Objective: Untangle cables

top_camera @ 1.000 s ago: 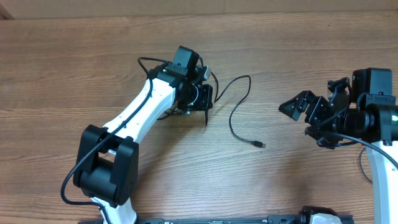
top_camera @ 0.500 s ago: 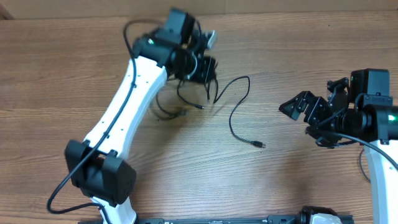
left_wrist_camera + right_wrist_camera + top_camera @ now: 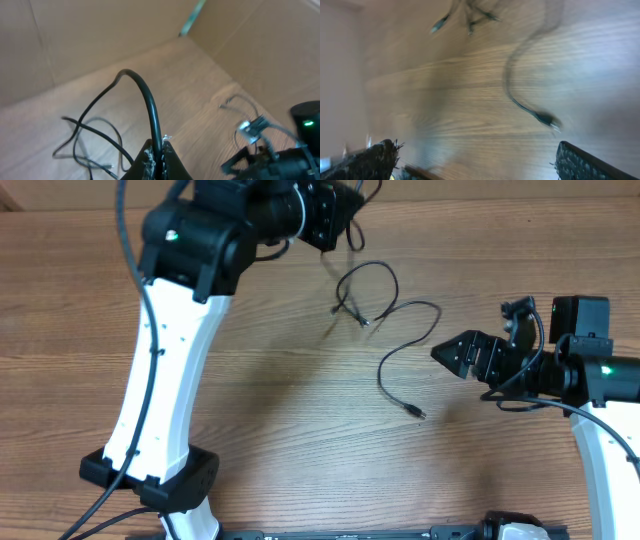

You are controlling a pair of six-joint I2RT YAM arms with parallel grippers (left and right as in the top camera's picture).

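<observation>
The left gripper (image 3: pixel 335 220) is sitting toward the far side of the table (image 3: pixel 250 430), left of centre, and is pinching one cable (image 3: pixel 150 110) whose loops (image 3: pixel 392 280) are hanging in front of it and slightly to its right. A second cable (image 3: pixel 381 375) is lying on the table near the middle, curving from beside those loops to its plug (image 3: pixel 416 412) at the near side. The right gripper (image 3: pixel 445 353) is hovering with its fingers spread, just right of that second cable and well apart from the left gripper.
</observation>
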